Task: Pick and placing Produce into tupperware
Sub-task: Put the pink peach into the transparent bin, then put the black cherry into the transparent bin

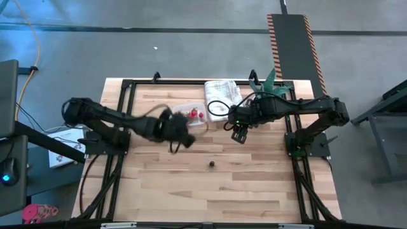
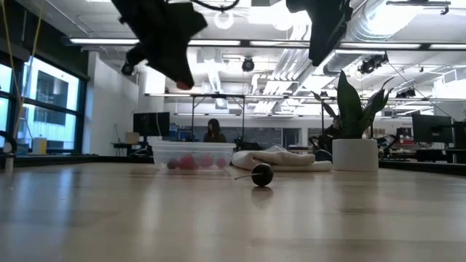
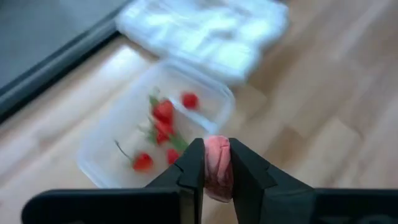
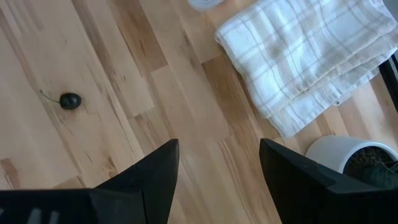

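Observation:
The tupperware [image 1: 189,118], a clear shallow tub, stands on the table's far middle with several red produce pieces [image 3: 163,112] inside. My left gripper [image 1: 180,137] hangs in the air just near of the tub, shut on a pink piece [image 3: 217,163]. A dark round piece with a stem [image 1: 212,165] lies on the bare wood toward the near side. My right gripper [image 1: 240,135] waits open above the table, right of the tub, with nothing between its fingers [image 4: 155,180]. My left gripper pinches the pink piece [image 3: 217,155] between its two fingers, which slant down toward the tub. The piece sits at the fingertips [image 2: 183,85], lifted well clear of the table.
A folded white checked towel [image 1: 222,94] lies just behind and right of the tub. A green plant in a white pot [image 2: 354,153] stands at the far right. Black frame rails [image 1: 121,121] run along the table's left, right and far sides. Bare wood fills the near half.

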`<state>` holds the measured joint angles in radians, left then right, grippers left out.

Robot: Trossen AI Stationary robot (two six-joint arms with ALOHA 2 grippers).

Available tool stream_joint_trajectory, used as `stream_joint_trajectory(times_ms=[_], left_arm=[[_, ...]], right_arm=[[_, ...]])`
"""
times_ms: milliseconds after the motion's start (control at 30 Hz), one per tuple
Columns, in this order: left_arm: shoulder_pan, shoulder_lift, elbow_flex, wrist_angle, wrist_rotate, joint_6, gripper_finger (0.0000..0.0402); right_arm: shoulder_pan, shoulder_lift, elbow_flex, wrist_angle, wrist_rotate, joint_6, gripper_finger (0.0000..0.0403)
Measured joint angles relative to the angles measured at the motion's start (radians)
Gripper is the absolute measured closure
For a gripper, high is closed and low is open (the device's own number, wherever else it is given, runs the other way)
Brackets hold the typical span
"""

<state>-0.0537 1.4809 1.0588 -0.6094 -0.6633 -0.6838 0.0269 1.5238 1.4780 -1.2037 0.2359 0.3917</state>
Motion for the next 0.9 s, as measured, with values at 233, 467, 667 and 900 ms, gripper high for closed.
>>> stream_joint_trajectory(times_ms=[233,467,667,900], left_arm=[[0.221,0.023,0.0,0.029,0.22,0.121,0.0327],[0.344,0.063,0.0,0.026,0.299,0.205,0.0272],[0.379,0.063,0.0,0.026,0.314,0.247,0.0206],[0.375,0.027,0.0,0.014,0.366,0.283,0.0144]], right_arm=[[0.0,0.0,0.0,0.009,0.0,0.025,0.0188],[0.0,0.0,0.0,0.015,0.0,0.076,0.0188],[0.0,0.0,0.0,0.018,-0.005,0.079,0.0188],[0.045,0.001,0.0,0.178,-0.225,-0.003,0.0188]])
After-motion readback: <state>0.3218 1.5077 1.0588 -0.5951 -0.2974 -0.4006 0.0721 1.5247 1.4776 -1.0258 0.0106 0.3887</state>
